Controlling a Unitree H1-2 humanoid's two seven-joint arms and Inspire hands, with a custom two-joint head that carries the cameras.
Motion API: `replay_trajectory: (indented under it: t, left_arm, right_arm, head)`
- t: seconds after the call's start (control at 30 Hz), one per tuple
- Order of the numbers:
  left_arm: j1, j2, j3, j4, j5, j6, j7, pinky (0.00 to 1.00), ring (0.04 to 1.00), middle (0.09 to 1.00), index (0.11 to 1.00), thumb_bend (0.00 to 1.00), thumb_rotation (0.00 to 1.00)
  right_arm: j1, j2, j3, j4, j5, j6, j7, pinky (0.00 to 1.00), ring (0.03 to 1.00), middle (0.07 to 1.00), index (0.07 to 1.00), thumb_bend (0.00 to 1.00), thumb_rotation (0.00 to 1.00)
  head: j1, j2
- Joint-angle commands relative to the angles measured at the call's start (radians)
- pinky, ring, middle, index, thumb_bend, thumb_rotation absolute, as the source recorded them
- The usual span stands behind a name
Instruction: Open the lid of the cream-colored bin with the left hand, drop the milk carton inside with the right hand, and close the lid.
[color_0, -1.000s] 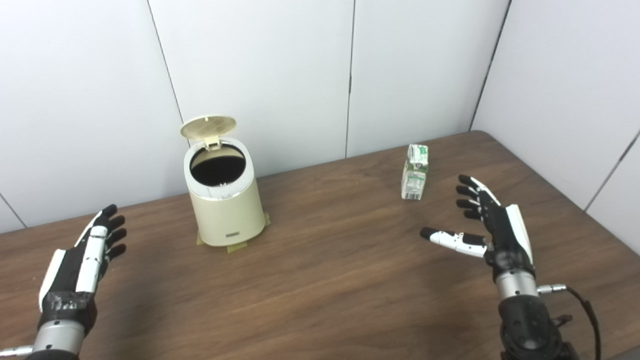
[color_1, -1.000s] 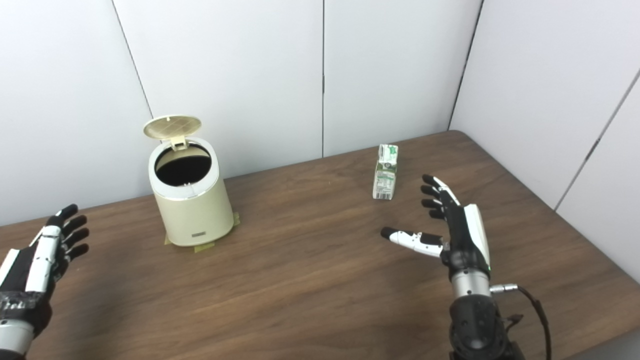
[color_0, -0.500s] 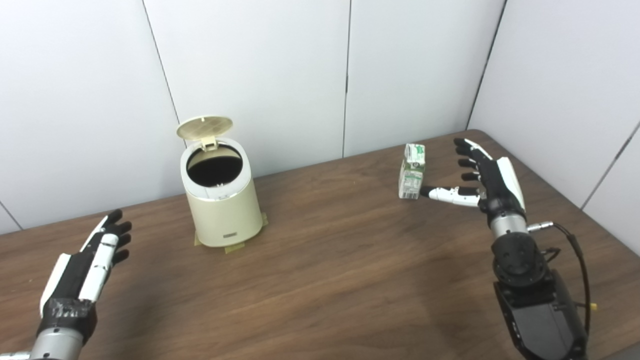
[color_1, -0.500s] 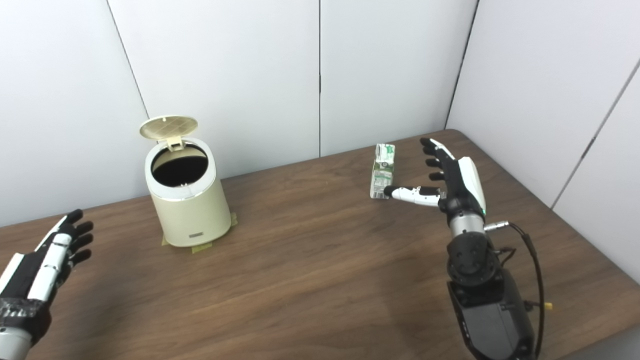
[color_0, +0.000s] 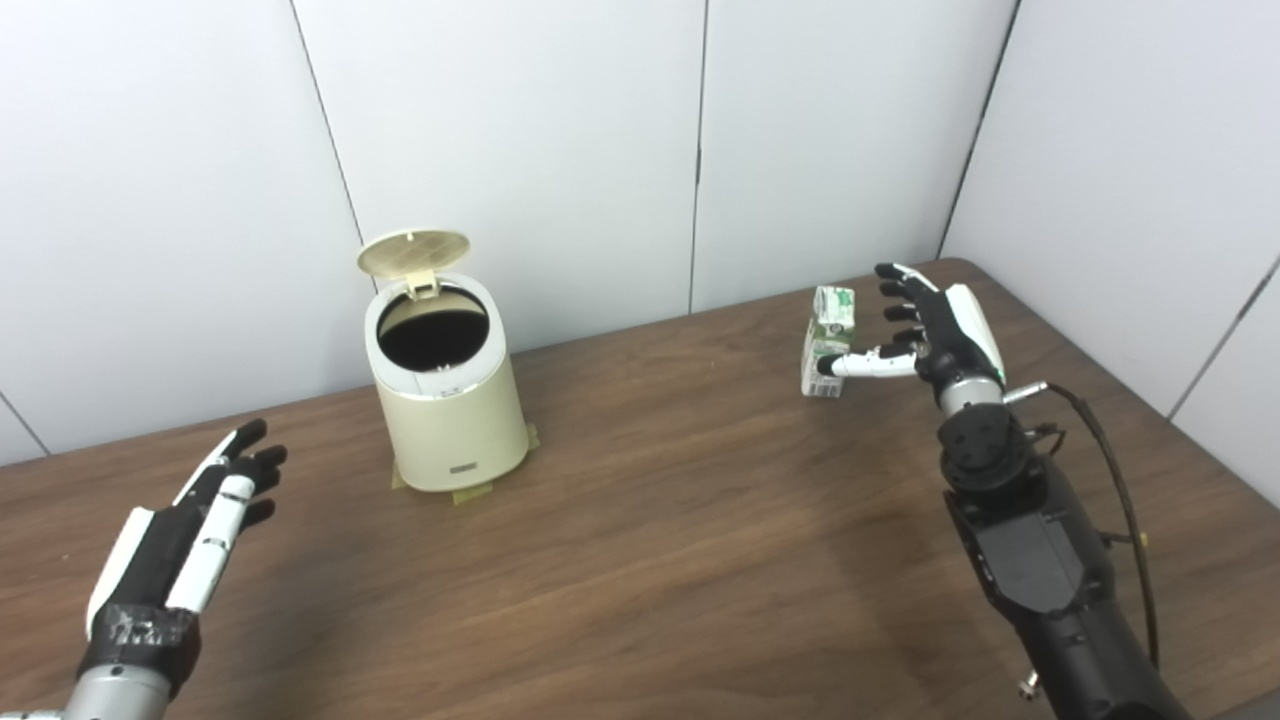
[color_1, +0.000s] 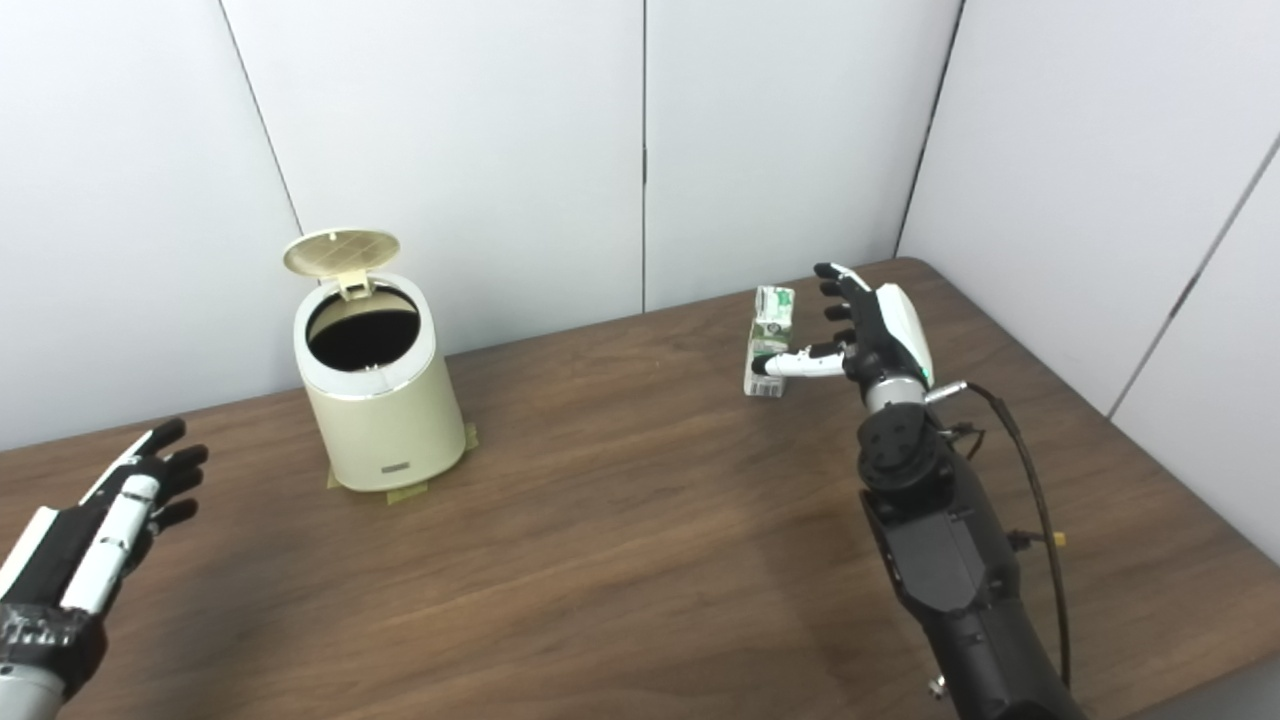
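Legible text: none — print on the milk carton (color_0: 827, 343) and the small plate on the bin (color_0: 449, 415) front too small to read.

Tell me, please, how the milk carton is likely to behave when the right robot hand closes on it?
The milk carton stands tall on a narrow base, so a sideways nudge could probably tip it. Its paperboard walls may dent under a hard squeeze. The right robot hand is open beside it.
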Motion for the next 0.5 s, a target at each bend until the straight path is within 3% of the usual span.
replay_trajectory:
  t: [0.0,0.17,0.47]
  left_arm:
    - [-0.032,0.017,0.009,-0.031,0.008,-0.006,-0.002,0.9,0.921,0.906,0.962,0.24,0.85]
    - [-0.046,0.03,0.013,-0.032,0.014,-0.005,-0.014,0.91,0.934,0.921,0.965,0.26,0.86]
    - [-0.057,0.036,0.019,-0.032,0.032,-0.005,-0.034,0.95,0.963,0.935,0.971,0.25,0.9]
  right_arm:
    - [-0.073,-0.059,0.001,0.005,-0.02,-0.051,-0.022,0.69,0.805,0.865,0.867,0.85,0.1]
    - [-0.12,-0.085,0.028,0.087,-0.015,-0.087,-0.018,0.73,0.807,0.858,0.848,0.89,0.1]
    - [-0.154,-0.078,0.061,0.137,-0.021,-0.061,-0.033,0.72,0.805,0.841,0.832,0.88,0.1]
  head:
    - [0.0,0.0]
    - [0.003,-0.003]
    - [0.007,-0.002]
